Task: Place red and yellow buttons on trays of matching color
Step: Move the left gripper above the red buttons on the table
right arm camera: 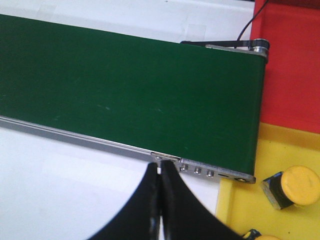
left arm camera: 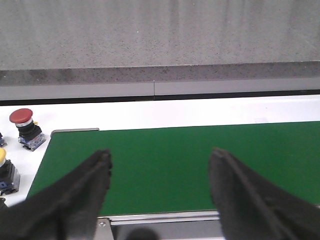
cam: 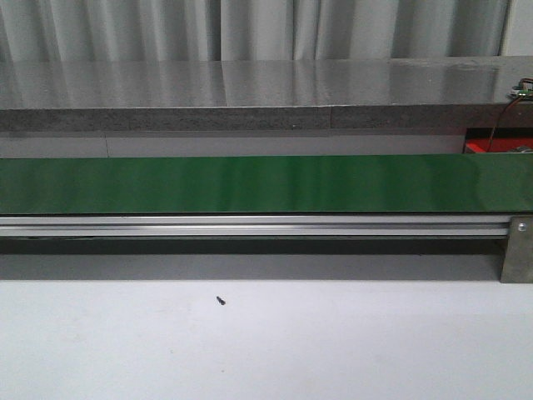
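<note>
In the left wrist view, a red button (left arm camera: 22, 127) stands on the white table beside the end of the green belt (left arm camera: 190, 165). A yellow button (left arm camera: 4, 172) shows partly at the frame's edge near it. My left gripper (left arm camera: 160, 157) is open and empty over the belt. In the right wrist view, my right gripper (right arm camera: 160, 170) is shut and empty at the belt's near rail. A yellow button (right arm camera: 295, 187) lies in the yellow tray (right arm camera: 280, 150); the red tray (right arm camera: 292, 65) lies beyond it. Neither gripper shows in the front view.
The green conveyor belt (cam: 266, 183) runs across the front view with an aluminium rail (cam: 250, 225) along its near side. A small dark screw (cam: 221, 300) lies on the white table. A grey stone ledge (cam: 250, 83) runs behind. A cable (right arm camera: 247, 30) crosses by the red tray.
</note>
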Motion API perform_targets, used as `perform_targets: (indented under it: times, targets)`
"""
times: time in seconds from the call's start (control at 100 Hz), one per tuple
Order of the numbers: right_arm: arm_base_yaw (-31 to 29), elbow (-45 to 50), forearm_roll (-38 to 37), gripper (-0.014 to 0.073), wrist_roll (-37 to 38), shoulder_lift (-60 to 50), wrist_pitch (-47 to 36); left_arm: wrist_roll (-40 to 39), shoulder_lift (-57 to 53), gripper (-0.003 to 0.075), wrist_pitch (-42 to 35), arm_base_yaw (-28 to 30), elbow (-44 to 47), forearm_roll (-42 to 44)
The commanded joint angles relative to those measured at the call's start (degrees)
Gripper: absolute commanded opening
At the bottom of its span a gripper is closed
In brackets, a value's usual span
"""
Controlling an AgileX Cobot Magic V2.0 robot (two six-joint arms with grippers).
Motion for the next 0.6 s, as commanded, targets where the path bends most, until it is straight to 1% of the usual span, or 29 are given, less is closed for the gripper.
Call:
perform_targets:
  times: [0.0,0.15,0.25,0.39,0.51,0.59]
  targets:
    - [0.1,-1.9,1.1,-0.0069,-0.6,-0.9,-3.0,-0.2,-0.2,0.0589,-4.5,-0.5,-1.5,-0.4]
    - [0.1,-1.9,1.1,-0.0069,-0.6,-0.9,-3.0,-1.2,0.0,0.0587,-1.0,0.0,-2.4,-1.0]
    - [0.1,-1.9,1.1,-0.0069,-0.6,-0.9,-3.0,-3.4,2.1,0.0587,0.3,2.3,-5.5,-1.0]
    - [0.1,-1.9,1.1,-0.0069,-0.6,-0.9,-3.0,-4.5,7.6,0.0587,4.8,8.8,-14.0,-1.0]
    - [0.1,-1.9,1.1,-0.0069,-0.6,-0.9,-3.0,-5.2,14.4,0.0586,11.2,16.7,-23.1,-1.0]
    - [0.1,-1.9,1.1,-0.0069,-0.6,-0.9,-3.0,-5.2,19.3,0.0586,14.5,21.1,-28.6,-1.0]
